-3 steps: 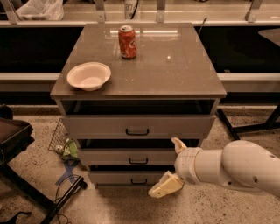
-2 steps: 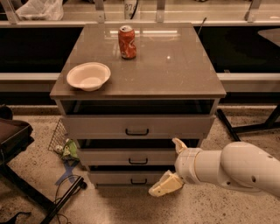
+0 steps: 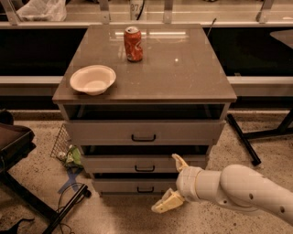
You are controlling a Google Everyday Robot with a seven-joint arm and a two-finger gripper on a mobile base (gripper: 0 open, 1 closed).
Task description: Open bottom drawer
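Gripper [image 3: 173, 183] low before cabinet, right of bottom drawer [image 3: 116, 186] handle; fingers [image 3: 167, 204] spread wide, grasping nothing.

A: Anything to read here?
B: Little. At the far edge, behind the cabinet [image 3: 183, 77], a pale tag [image 3: 135, 6] shows digits that look like 87. The red can [image 3: 133, 44] carries white lettering I cannot make out.
A: And the gripper?
B: The gripper [image 3: 173, 183] is near right, just before the bottom drawer [image 3: 114, 186], fingers spread; nothing legible on it
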